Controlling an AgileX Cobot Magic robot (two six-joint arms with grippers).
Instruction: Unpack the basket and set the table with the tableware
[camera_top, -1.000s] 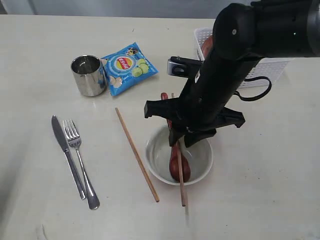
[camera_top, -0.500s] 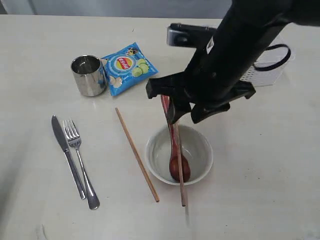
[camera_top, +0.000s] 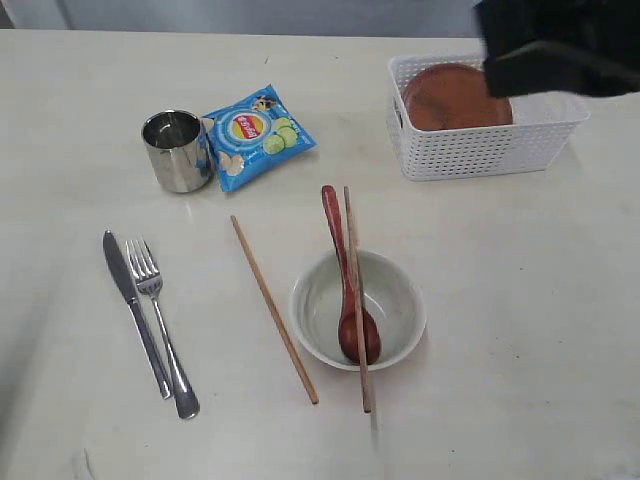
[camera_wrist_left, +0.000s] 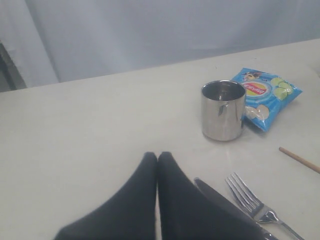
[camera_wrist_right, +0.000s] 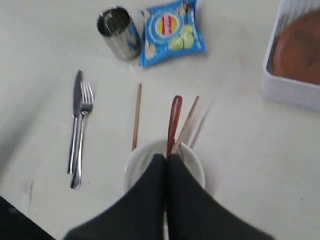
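1. The large pale cream counter (camera_top: 520, 330) is carrying a shiny steel cup (camera_top: 177, 150) just beside a blue chip bag (camera_top: 255, 133).
2. A steel knife (camera_top: 135, 308) and steel fork (camera_top: 163, 335) are lying side by side.
3. A thin wooden chopstick (camera_top: 273, 307) is lying near a round grey-green bowl (camera_top: 312, 305).
4. A white perforated plastic basket (camera_top: 480, 150) is standing well apart.

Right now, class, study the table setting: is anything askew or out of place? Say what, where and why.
The pair is split: one chopstick lies on the table left of the bowl, the other chopstick slants across the bowl's rim beside the spoon. The plate sits in the basket, not yet set out.
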